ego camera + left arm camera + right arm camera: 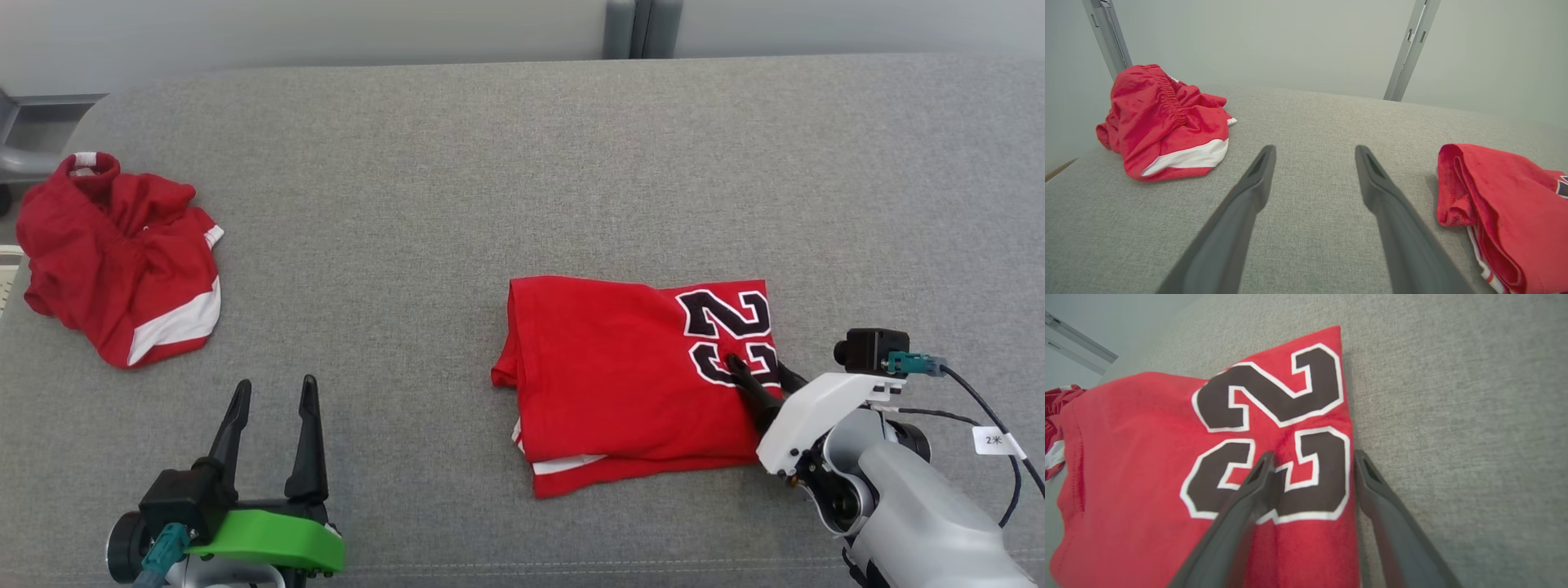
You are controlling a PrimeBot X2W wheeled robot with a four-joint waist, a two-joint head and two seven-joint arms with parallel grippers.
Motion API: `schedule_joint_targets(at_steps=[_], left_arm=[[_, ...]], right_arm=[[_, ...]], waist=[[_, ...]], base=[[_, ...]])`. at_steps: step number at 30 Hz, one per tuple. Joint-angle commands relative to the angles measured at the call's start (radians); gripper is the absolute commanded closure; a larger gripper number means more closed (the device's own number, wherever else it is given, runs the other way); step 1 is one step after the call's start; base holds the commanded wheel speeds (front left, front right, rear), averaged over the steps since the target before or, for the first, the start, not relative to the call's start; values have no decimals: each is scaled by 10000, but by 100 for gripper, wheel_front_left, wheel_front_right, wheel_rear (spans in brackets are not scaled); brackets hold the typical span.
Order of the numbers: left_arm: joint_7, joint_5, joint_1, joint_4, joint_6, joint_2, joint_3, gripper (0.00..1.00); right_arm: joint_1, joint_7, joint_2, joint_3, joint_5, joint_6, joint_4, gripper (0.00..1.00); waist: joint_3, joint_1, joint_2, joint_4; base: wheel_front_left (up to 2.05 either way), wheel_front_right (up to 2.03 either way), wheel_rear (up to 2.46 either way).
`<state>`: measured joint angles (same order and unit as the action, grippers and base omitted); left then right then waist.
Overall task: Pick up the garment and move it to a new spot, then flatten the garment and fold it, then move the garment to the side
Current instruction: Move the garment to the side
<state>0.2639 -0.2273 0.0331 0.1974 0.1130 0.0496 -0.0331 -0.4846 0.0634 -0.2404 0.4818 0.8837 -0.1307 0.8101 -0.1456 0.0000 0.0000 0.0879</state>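
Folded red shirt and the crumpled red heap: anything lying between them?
Just bare grey cushion between the folded shirt and crumpled heap in the head view; the left claw sits nearer the front.

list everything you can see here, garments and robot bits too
folded jersey: 1, red with black white-edged numerals, right of centre on the surface
crumpled shorts: 1, red with white trim, far left of the surface
padded surface: 1, grey fabric, under both garments
metal posts: 2, grey, behind the far edge
tagged cable: 1, black with white tag, by the right wrist
left claw: 1, dark fingers, green mount, open, lower left
right claw: 1, dark fingers, white mount, open, straddling the jersey's edge
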Motion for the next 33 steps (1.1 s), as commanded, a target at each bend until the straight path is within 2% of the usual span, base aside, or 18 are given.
schedule_joint_targets(at_steps=[1,14,22,33], left_arm=[[-1,-27,143,8,-76,18,32,0],[-2,-21,165,16,-67,18,143,0],[-2,83,118,-126,-60,18,239,0],[-2,575,646,-457,97,160,481,0]], right_arm=[[-34,-38,14,93,97,0,124,100],[-555,704,-386,431,417,0,6,100],[-1584,832,-894,498,450,0,-23,100],[-3822,1105,-2220,64,312,0,687,100]], waist=[[-7,0,0,1],[22,0,0,-183],[-127,0,0,-446],[-1413,0,0,-850]], base=[[0,0,0],[0,0,0],[0,0,0],[0,0,0]])
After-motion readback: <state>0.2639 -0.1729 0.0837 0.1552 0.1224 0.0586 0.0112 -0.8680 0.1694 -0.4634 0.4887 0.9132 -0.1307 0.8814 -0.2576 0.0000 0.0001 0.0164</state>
